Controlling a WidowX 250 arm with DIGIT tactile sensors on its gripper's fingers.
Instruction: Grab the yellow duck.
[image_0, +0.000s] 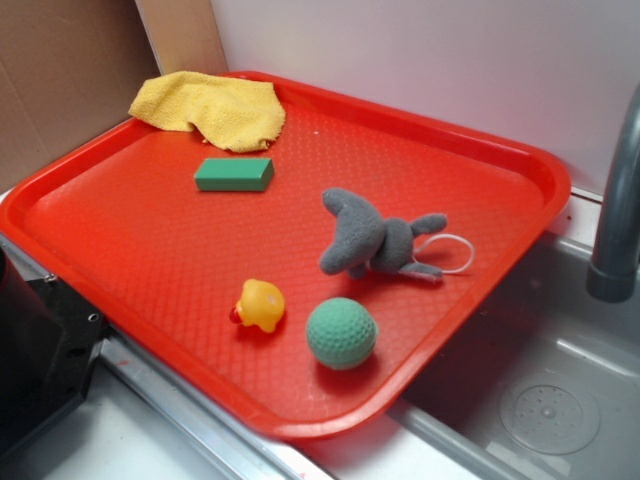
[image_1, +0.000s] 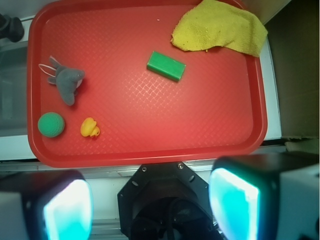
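Right now the gripper is spread wide and holds nothing. It hangs high, back past the near rim of the red tray. A little ahead and off to its left sits the yellow duck, small and round. Just beside it, a bit farther left, is the green ball. Past them lies the gray stuffed toy. Coming down a bit off could bump the ball, or the round duck could slip out.

A white wall stands behind, with brown cardboard at its right. A grey sink basin and faucet post sit at the left, evenly lit.
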